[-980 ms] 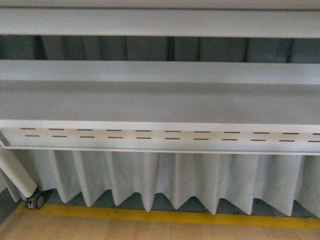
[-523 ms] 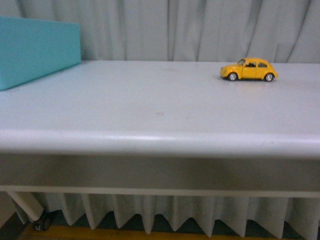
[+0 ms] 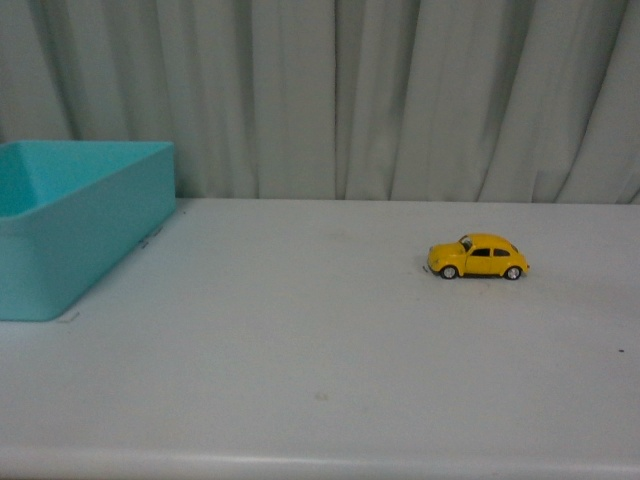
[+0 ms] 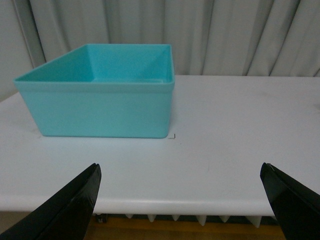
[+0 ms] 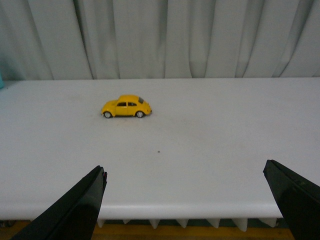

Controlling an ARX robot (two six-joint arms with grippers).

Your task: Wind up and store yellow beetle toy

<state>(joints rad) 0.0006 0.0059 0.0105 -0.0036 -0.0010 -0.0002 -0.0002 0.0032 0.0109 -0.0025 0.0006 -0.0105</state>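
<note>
white table: beetle toy, teal bin

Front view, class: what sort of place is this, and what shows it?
Probably a staged test bench, not a home: plain white table, pleated grey curtain behind it, with a teal bin and the yellow beetle toy set out.

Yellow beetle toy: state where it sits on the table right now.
In the front view the yellow beetle toy stands right of centre on the white table, far from the teal bin at the left.
</note>
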